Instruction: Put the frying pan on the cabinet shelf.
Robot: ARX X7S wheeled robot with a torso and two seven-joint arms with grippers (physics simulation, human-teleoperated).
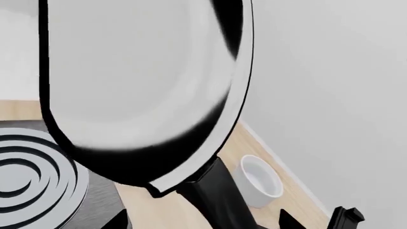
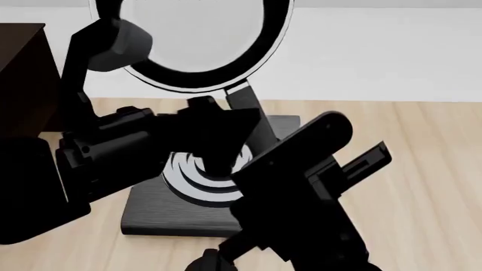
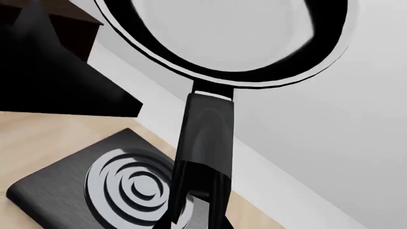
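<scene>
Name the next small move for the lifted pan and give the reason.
Probably carry the frying pan toward the robot's left, to the cabinet shelf. The pan is held by its handle, tilted up above the stove plate, and the cabinet stands at that side.

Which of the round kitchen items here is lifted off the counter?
The frying pan, held up by its handle and tilted against the wall backdrop. The ringed stove plate and the white bowl both sit on the wooden counter.

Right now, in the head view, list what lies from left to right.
cabinet shelf → left arm → stove plate → right arm → bare wooden table. The frying pan, lifted, overlaps the middle.
</scene>
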